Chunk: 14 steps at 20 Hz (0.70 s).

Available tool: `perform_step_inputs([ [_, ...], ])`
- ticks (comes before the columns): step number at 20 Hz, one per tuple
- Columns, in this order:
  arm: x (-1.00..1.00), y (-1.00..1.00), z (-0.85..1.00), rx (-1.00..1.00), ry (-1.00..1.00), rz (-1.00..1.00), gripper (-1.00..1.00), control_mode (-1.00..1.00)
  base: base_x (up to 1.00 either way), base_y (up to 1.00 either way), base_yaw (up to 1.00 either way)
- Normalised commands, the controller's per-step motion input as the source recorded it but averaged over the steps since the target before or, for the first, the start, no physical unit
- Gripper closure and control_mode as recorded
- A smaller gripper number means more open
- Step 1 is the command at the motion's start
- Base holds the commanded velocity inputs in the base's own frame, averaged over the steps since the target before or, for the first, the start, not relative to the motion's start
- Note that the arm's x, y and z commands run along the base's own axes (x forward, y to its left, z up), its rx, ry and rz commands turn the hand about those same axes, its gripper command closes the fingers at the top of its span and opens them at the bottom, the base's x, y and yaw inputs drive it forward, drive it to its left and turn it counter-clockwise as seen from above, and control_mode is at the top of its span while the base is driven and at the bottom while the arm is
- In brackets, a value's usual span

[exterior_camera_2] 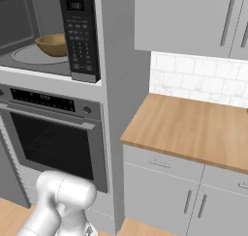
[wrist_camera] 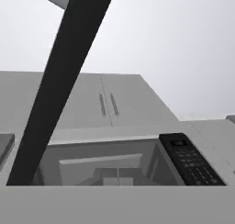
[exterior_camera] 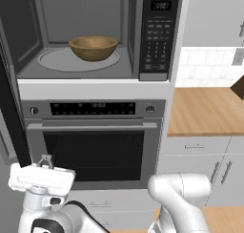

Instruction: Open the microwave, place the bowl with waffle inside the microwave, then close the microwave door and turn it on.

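Note:
The microwave (exterior_camera: 159,36) stands open, showing its grey cavity and round glass turntable (exterior_camera: 52,60). The brown wooden bowl (exterior_camera: 93,47) sits on the turntable, and from this low angle its contents are hidden. It also shows at the left of the right base view as the bowl (exterior_camera_2: 52,45). The black microwave door (exterior_camera: 12,112) is swung out to the left and appears edge-on. My gripper (exterior_camera: 45,159) is low at the left, below and in front of that door, pointing up, with fingers together and nothing in them. The hand view looks up past the door (wrist_camera: 64,81) at the keypad (wrist_camera: 190,161).
The steel oven (exterior_camera: 95,146) with its horizontal bar handle sits right under the microwave. A wooden counter (exterior_camera: 205,110) over grey cabinets runs to the right, with a white tiled wall behind it. My white arm (exterior_camera: 181,198) rises at the bottom.

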Motion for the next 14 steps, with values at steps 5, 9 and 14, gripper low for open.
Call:
perform_step_inputs([
  [5,-0.26,0.19,0.31,-0.02,-0.10,-0.06,1.00,-1.00,0.00,0.00,0.00],
  [9,-0.25,0.19,0.31,-0.03,-0.11,-0.06,1.00,-1.00,0.00,0.00,0.00],
  [14,-0.20,0.20,0.27,-0.06,-0.12,-0.08,1.00,-1.00,0.00,0.00,0.00],
])
